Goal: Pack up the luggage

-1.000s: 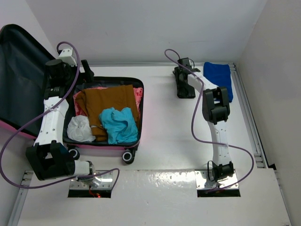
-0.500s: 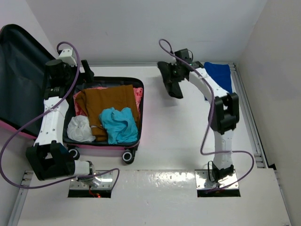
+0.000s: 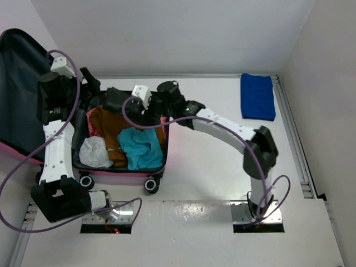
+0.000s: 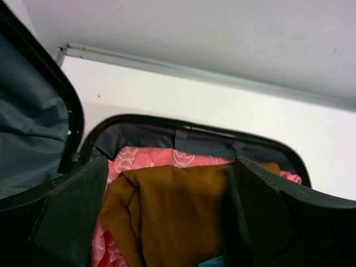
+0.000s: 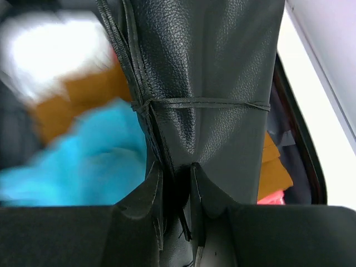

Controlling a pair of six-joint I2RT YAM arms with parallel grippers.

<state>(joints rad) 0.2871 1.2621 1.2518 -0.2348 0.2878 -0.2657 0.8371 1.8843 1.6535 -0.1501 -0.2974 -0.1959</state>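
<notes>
The luggage [image 3: 127,177], a pink suitcase, lies open at the left with its dark-lined lid [image 3: 19,83] raised. Inside are a brown garment [image 3: 130,115], a cyan garment [image 3: 140,147], a white bundle [image 3: 94,151] and a pink patterned cloth [image 3: 163,110]. My right gripper [image 3: 142,112] reaches over the case, shut on a black leather pouch [image 3: 113,98]. The wrist view shows the pouch [image 5: 211,67] pinched between the fingertips [image 5: 157,186], hanging above the cyan garment [image 5: 83,156]. My left gripper [image 3: 89,83] stands open over the back left corner, with the brown garment [image 4: 178,211] below it.
A folded blue cloth [image 3: 257,95] lies at the back right of the white table [image 3: 211,167]. The luggage's wheels [image 3: 151,184] face the near edge. A metal rail [image 3: 295,144] runs along the table's right side, with walls close behind and at both sides.
My right arm has swung from the table's back right across to the luggage, carrying the black pouch over the clothes. The left gripper has shifted slightly back and left.
</notes>
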